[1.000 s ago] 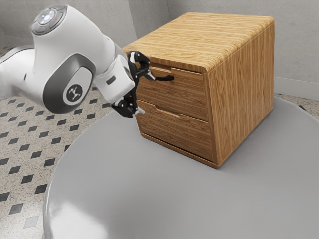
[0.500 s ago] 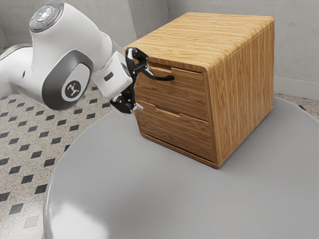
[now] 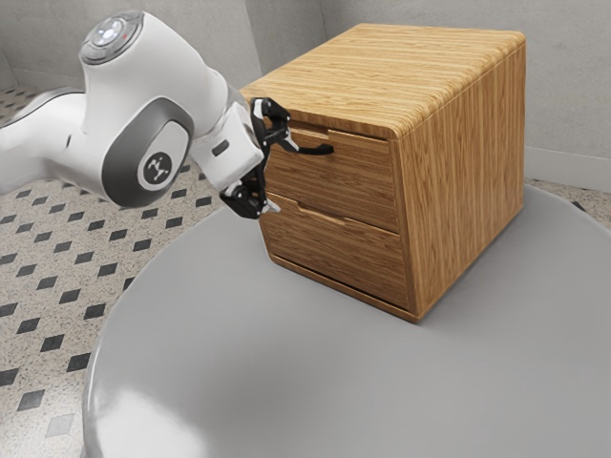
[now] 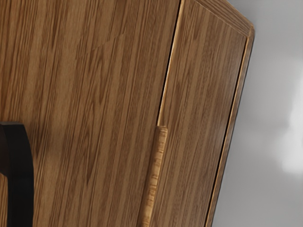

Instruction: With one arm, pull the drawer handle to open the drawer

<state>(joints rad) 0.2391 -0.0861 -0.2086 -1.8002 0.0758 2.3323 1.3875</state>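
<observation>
A bamboo cabinet (image 3: 401, 86) with two drawers stands on the round grey table (image 3: 315, 382). The upper drawer (image 3: 344, 176) carries a black handle (image 3: 313, 149) and its front lies flush with the cabinet. My gripper (image 3: 270, 162) is at the handle's left end, right against the drawer front. It is open, one finger (image 3: 274, 122) above the handle's level and the other below by the lower drawer's corner. Close to the hand, the wrist view has the handle (image 4: 15, 175), the upper drawer front (image 4: 94, 94) and the lower drawer (image 4: 203, 118).
The lower drawer (image 3: 334, 243) has a wooden lip (image 4: 155, 179) as its pull. The cabinet sits near the table's far edge. Bare grey tabletop spreads in front of it and toward the exterior view's right. A tiled floor (image 3: 57, 277) lies beyond the table.
My hand backed off slightly toward the exterior view's left, then came back against the drawer front by the handle's end. The arm's elbow swung rightward. The drawer has not moved.
</observation>
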